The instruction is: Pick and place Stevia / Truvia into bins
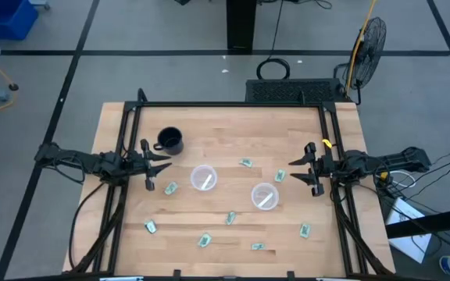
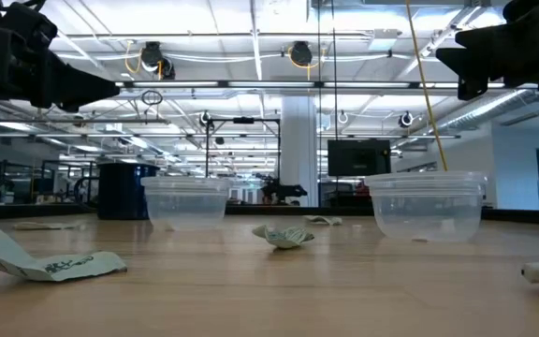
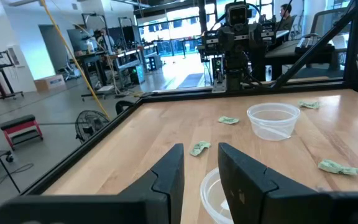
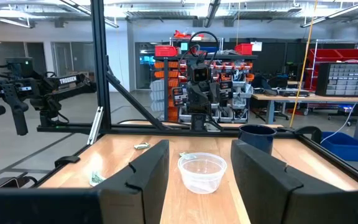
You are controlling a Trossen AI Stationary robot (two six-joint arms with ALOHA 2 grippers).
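Several pale green and white packets lie flat and scattered on the wooden table, among them one [image 1: 246,162] far of the cups, one [image 1: 170,188] by the left cup and one [image 1: 230,218] nearer the front. Two clear cups stand upright: the left cup [image 1: 204,178] and the right cup [image 1: 265,196]. My left gripper [image 1: 161,167] hovers open at the table's left, fingers pointing at the left cup [image 3: 216,196]. My right gripper [image 1: 300,175] hovers open at the table's right, facing the right cup [image 4: 202,172]. Both grippers are above the table and hold nothing.
A black mug [image 1: 169,140] stands far-left of the left cup, just beyond my left gripper. A black metal frame [image 1: 225,104] runs along the far and side edges of the table. More packets lie near the front edge, such as one [image 1: 204,241] and another [image 1: 305,230].
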